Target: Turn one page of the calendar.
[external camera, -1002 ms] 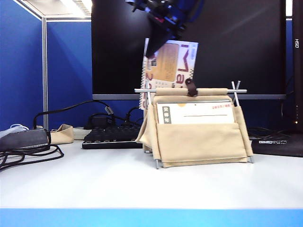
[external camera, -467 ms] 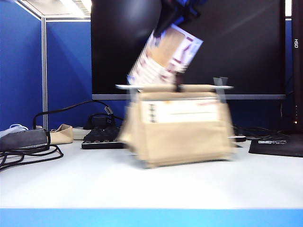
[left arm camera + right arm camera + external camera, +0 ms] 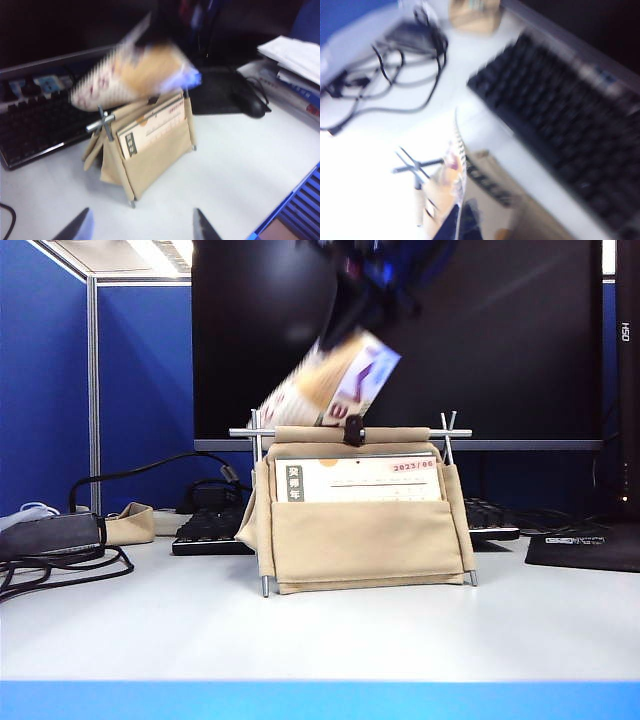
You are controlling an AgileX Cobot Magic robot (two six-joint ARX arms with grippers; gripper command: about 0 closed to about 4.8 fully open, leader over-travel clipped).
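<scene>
Left part of the counter [image 3: 300, 630]: cable tangle [image 3: 60, 565] and a dark adapter [image 3: 50, 533] near the left edge, small beige pouch [image 3: 130, 523] just behind them, black keyboard [image 3: 215, 530] toward the back edge.

Left gripper [image 3: 140, 227]: only the two fingertips [image 3: 80, 227] show in its wrist view, spread apart with nothing between them, hovering over bare counter on the near side of the calendar [image 3: 145, 150], well apart from it. Not visible in the exterior view.

The calendar [image 3: 360, 510] stands upright around the middle of the counter, in front of the black monitor [image 3: 480, 340]. Beige canvas front, silver rod frame, brown strap [image 3: 353, 430] at the top bar. Sheet now facing front reads "2023/06".

The page [image 3: 325, 385] is lifted above the top bar, tilted, lower edge at the bar, free upper corner up and to the right; motion-blurred. Right gripper [image 3: 365, 305] comes in from above, its jaws pressed together, pinching the page at that upper corner, directly above the calendar. In the right wrist view the page [image 3: 457, 175] shows edge-on, blurred.

Right: mouse pad [image 3: 585, 545] at the right edge of the counter.
</scene>
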